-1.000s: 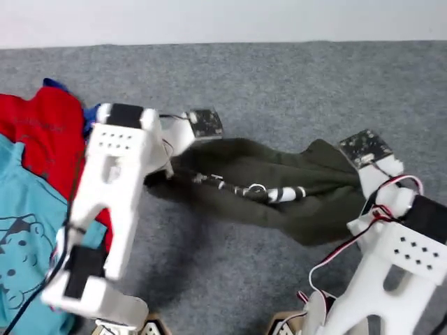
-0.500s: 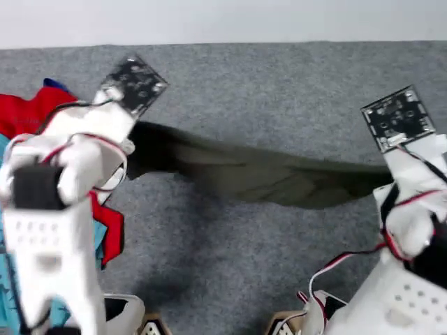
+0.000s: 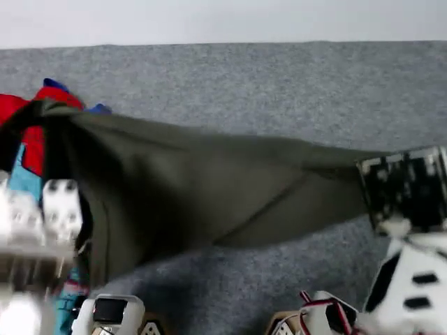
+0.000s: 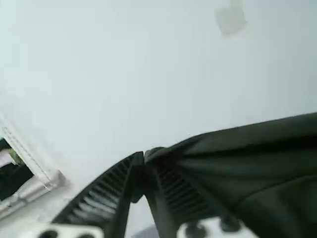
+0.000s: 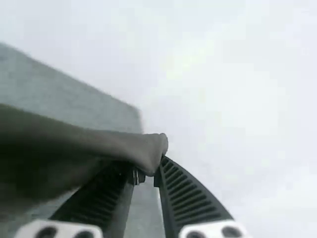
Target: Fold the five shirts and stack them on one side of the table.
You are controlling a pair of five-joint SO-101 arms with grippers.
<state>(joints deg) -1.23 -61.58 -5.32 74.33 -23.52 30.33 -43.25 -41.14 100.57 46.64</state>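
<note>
A dark olive shirt (image 3: pixel 209 188) hangs stretched across the high view, lifted off the grey table between both arms. My left gripper (image 4: pixel 144 163) is shut on one corner of the olive shirt (image 4: pixel 237 153), with the wall behind it. My right gripper (image 5: pixel 148 166) is shut on the other corner of the olive shirt (image 5: pixel 74 148). In the high view the left arm (image 3: pixel 42 230) stands raised at the left edge and the right arm (image 3: pixel 412 230) at the right. A red shirt (image 3: pixel 31 136) and a teal shirt (image 3: pixel 24 181) lie at the far left, partly hidden by the olive cloth.
The grey carpet-like table top (image 3: pixel 244 84) runs to a pale wall at the back. A bit of blue cloth (image 3: pixel 98 109) shows next to the red shirt. The arm bases (image 3: pixel 112 314) stand at the near edge.
Both arms have risen high with the olive shirt, which went from bunched on the table to pulled out wide and lifted toward the camera.
</note>
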